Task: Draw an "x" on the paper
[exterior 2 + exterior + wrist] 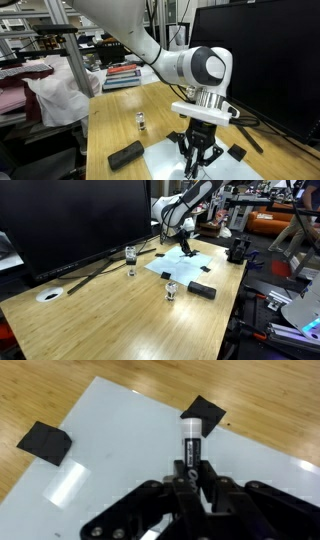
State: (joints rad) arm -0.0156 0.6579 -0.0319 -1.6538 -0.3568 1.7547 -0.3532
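1. Here's the paper, pale blue and flat on the wooden counter. Black tape pieces pin its edges, and it sits toward the counter's far end, under the arm.
2. Over it, a marker points to twelve o'clock in the wrist view, its blunt back end close to a taped edge. I can't tell whether the tip touches the sheet.
3. The end effector is pressed together, pinching that marker's barrel.
4. No ink shows on the visible sheet, so I judge the first stroke isn't started. Best to press lightly and pull a long diagonal toward seven o'clock, steering clear of the tape.
5. Further out, a black block lies at five o'clock of the sheet and a small bottle at six. Keep strokes short of both.
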